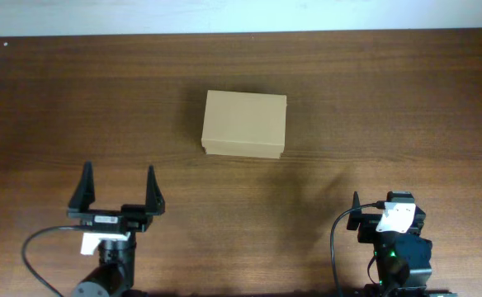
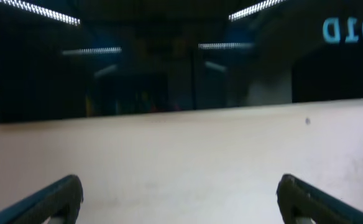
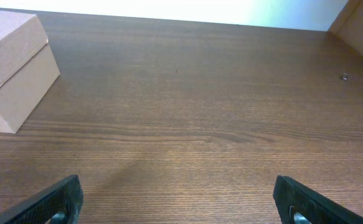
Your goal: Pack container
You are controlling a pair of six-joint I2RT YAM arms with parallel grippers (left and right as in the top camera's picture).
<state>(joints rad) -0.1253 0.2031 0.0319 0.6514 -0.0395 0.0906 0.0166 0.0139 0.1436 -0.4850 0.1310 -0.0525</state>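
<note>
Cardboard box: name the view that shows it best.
Overhead: the whole cardboard box shows from above, lid shut. The right wrist view catches only one end at its left edge; the left wrist view misses it.

the overhead camera looks straight down from well above the table [image 1: 389, 99] and takes in its whole width. the left wrist camera sits just behind the left gripper [image 2: 180, 183] and faces out about level. only the fingertips [image 2: 63, 193] show, at the lower corners, with a pale surface [image 2: 181, 149] and a dark room [image 2: 138, 62] ahead. the right wrist camera, behind the right gripper [image 3: 176, 186], tilts down at the table close ahead. it shares with overhead the box [image 3: 10, 68], ahead and left of that gripper.
</note>
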